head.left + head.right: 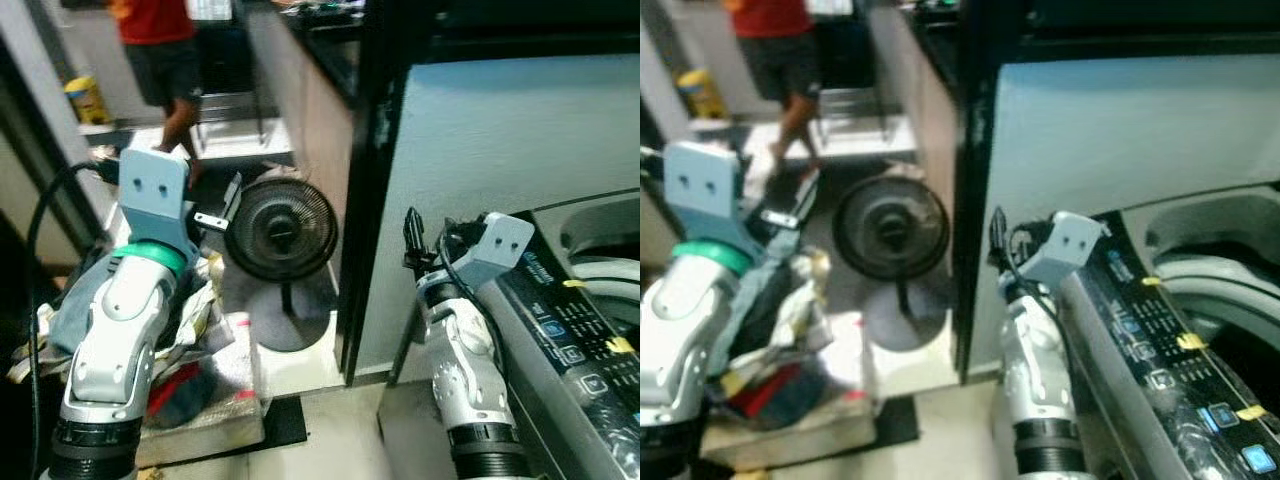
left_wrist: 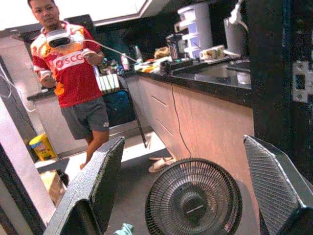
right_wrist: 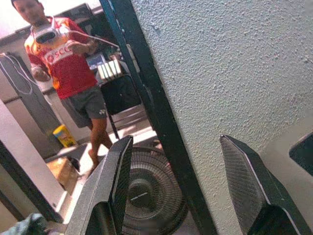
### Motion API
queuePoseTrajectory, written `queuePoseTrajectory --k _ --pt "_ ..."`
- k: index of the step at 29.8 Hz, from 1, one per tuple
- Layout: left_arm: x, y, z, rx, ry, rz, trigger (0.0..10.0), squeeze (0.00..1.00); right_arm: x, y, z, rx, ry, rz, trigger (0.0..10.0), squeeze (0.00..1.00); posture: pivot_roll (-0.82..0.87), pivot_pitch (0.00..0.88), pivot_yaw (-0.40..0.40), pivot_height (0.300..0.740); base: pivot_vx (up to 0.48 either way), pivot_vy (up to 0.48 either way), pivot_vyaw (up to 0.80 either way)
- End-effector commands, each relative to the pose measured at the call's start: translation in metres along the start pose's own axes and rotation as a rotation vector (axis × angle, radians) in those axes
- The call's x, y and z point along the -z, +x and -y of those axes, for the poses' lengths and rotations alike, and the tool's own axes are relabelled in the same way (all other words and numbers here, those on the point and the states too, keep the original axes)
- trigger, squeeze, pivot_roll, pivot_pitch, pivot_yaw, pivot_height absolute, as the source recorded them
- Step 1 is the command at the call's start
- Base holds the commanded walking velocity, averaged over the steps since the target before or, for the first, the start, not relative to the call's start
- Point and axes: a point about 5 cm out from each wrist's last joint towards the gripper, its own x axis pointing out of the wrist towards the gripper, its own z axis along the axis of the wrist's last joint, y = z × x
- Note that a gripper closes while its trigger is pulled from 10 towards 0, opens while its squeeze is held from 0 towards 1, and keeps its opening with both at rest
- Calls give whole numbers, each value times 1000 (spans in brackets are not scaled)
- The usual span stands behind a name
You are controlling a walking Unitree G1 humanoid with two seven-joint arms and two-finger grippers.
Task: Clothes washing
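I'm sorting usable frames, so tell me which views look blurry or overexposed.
The right eye view is smeared: the fan and washing machine panel look soft. The left eye view is sharper. In the left wrist view, the ceiling above the person is blown out, and the left tool stands open.

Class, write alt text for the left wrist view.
The left end effector, fingers spread and empty, points at a black floor fan beside a kitchen counter. Behind it stands a person in a red shirt and dark shorts.
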Motion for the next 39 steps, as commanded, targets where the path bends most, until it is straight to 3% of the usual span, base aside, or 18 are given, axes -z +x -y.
queuePoseTrajectory --k 1,14,22,36,39 --pt "1 -1 -2 -3 4 -11 10000 0 1 -1 -4 -5 15 3 10000 0 88 0 33 740 0 0 688" --pt "1 1 -2 -7 14 -18 10000 0 0 0 -3 3 16 -5 10000 0 84 0 31 740 0 0 100" --pt "2 1 -1 -5 30 -14 10000 0 1 0 -4 -6 16 -7 10000 0 84 0 32 740 0 -354 0" --pt "3 1 -1 -7 -1 -29 10000 0 3 -1 -4 -7 18 -13 10000 0 82 0 37 740 0 0 0" --pt "3 1 -1 -4 -20 -30 10000 0 3 -1 -4 -6 19 -14 10000 0 85 0 38 740 0 480 0"
